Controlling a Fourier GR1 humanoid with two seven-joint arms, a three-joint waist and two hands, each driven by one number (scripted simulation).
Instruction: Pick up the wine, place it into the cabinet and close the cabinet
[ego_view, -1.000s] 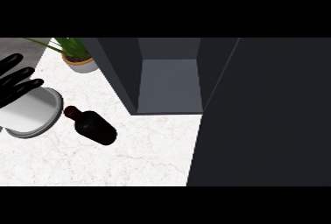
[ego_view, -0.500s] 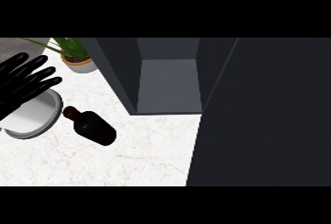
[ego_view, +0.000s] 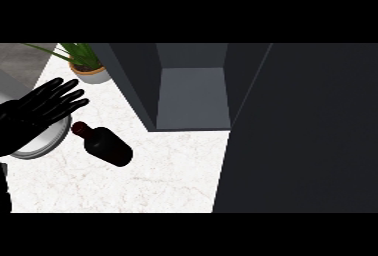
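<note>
The wine bottle (ego_view: 105, 145) stands upright on the white counter (ego_view: 148, 185). Its neck points up, and to the left is a round plate (ego_view: 40, 145) at the counter's left edge. The bottle is near the open cabinet (ego_view: 192, 95), a little to its left and in front of it. Nothing is holding the bottle.

The left hand (ego_view: 44, 107) hangs over the plate with its fingers spread apart and straight. It grips nothing, and it is close to the bottle's neck but not touching it. The right hand does not show at all.

Here is what could go wrong. The bottle stands upright, so a bump from the fingers may make it tip over instead of being grabbed. The neck is thin and may slip out if the hand closes on that end. The plate sits right beside the bottle, so the hand may knock it. The big dark cabinet door (ego_view: 303, 130) stands open on the right, and the bottle could hit the cabinet's front edge going in. A potted plant (ego_view: 87, 62) stands in the back left corner, near the hand.
</note>
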